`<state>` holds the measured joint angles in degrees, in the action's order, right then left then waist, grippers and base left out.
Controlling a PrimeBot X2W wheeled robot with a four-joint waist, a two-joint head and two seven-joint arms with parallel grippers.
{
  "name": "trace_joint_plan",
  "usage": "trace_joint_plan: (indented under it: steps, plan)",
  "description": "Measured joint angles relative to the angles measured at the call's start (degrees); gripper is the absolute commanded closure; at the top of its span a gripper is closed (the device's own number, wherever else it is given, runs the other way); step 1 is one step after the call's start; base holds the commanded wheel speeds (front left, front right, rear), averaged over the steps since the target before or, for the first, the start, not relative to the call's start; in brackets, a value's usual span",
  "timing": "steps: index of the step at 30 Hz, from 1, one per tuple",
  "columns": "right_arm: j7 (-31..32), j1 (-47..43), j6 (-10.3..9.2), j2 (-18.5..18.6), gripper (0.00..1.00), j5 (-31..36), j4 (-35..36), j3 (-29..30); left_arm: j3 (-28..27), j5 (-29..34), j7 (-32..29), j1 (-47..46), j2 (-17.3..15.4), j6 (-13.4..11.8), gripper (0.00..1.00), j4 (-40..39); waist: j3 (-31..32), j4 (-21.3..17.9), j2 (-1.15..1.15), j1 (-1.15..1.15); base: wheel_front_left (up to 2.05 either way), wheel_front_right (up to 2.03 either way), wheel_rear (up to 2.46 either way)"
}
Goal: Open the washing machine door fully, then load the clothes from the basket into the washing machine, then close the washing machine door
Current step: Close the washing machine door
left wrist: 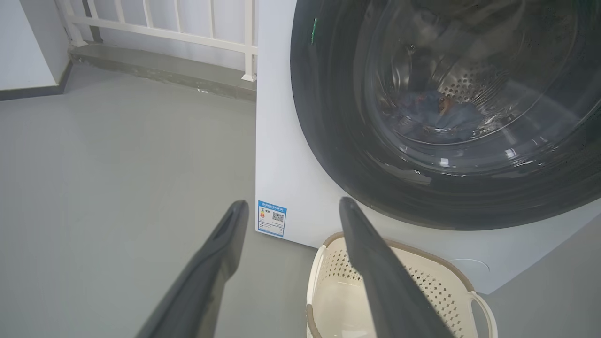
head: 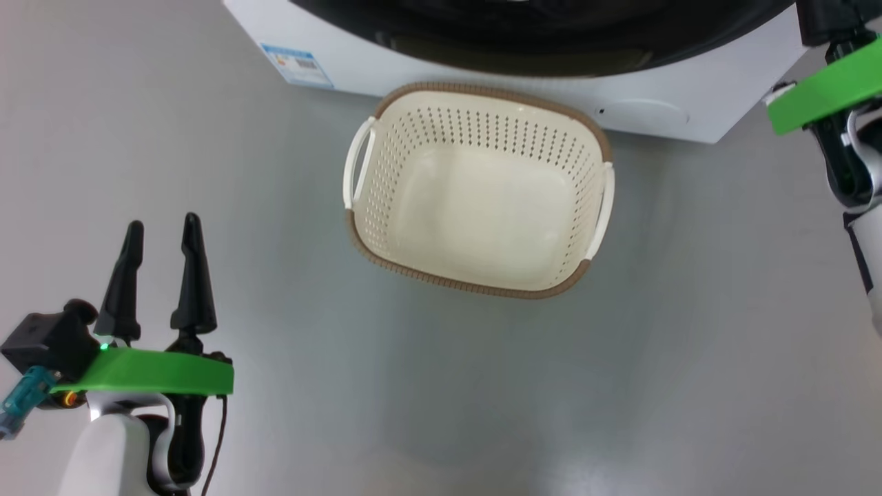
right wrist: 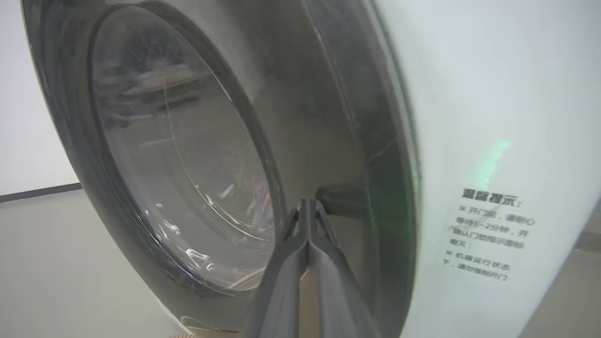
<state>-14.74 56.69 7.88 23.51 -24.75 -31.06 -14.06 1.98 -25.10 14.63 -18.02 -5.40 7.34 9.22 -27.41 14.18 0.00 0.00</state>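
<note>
Left wrist view: clothes (left wrist: pixel 436 113) in drum (left wrist: pixel 471 82)

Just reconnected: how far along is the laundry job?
Done: the basket is empty, and blue clothes lie in the drum behind the glass. In hand: the right gripper, shut, points at the washing machine door near its edge; the door looks closed. Remaining: perhaps only confirming the latch. The left gripper hangs open, idle.

Head view looks down on the basket (head: pixel 482 90), shared with left wrist.
</note>
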Motion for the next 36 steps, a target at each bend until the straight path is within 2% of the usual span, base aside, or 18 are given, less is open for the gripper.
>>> trace_joint_plan:
  steps: [1,2,16,27,36]
  plan:
    - [0.0,-0.6,-0.03,0.0,0.04,0.0,0.0,0.1,0.0,0.0,0.0,0.0,0.0,0.0,0.0,0.1,0.5,-0.1,0.0,0.0,0.0,0.0,0.0]
    - [0.0,-1.2,-0.07,-0.1,0.0,0.0,0.0,0.2,0.0,0.0,0.0,0.1,0.0,0.0,0.0,0.2,1.0,-0.3,0.0,0.0,0.0,0.0,0.0]
    - [0.0,-15.1,-0.08,-6.2,0.0,-1.1,6.2,1.5,0.6,0.1,0.0,4.2,-1.4,0.0,0.0,0.9,10.3,-4.9,0.0,0.0,0.0,0.0,0.0]
    - [0.0,-26.4,-0.08,-8.0,0.0,-1.9,14.2,2.4,0.0,-0.3,0.0,7.2,-2.2,0.0,0.0,1.0,15.8,-11.7,0.0,0.0,0.0,0.0,0.0]
    - [0.0,-34.0,-0.08,-8.8,0.0,-1.9,15.6,3.0,-0.5,-0.4,0.0,9.4,-2.2,0.0,0.0,1.4,19.6,-15.5,0.0,0.0,0.0,0.0,0.0]
